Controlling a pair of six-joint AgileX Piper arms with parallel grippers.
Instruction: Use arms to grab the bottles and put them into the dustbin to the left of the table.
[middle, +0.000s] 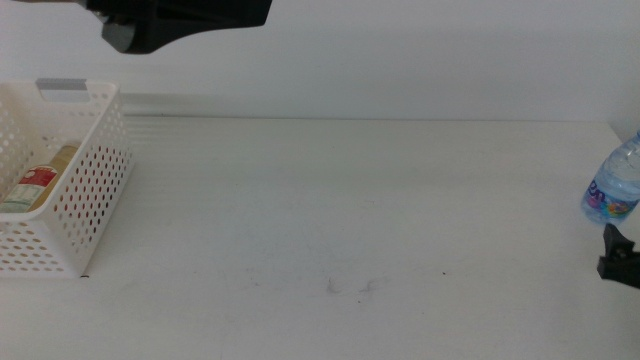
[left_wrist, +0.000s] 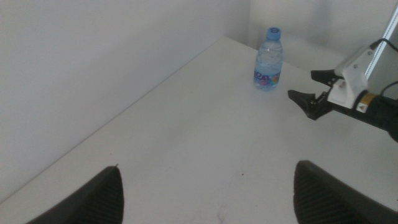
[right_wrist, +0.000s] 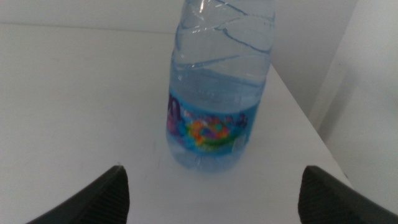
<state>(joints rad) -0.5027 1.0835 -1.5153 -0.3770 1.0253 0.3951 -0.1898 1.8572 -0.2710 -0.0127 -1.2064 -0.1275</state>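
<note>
A small clear water bottle (middle: 612, 186) with a blue cap (left_wrist: 273, 30) stands upright at the table's far right edge. My right gripper (right_wrist: 211, 194) is open, just short of this bottle (right_wrist: 217, 93), which fills its view and is not between the jaws. It shows at the right border (middle: 618, 256) of the middle view. The left arm (middle: 180, 20) hangs high over the back left. Its gripper (left_wrist: 208, 186) is open and empty, facing across the table (middle: 330, 200). A yellow-juice bottle (middle: 38, 180) lies in the white dustbin (middle: 95, 190) at the left.
The dustbin's perforated wall and grey handle (middle: 62, 88) stand on the table's left end. A white wall (middle: 400, 60) runs behind the table. Faint scuff marks (middle: 350, 287) show near the middle front.
</note>
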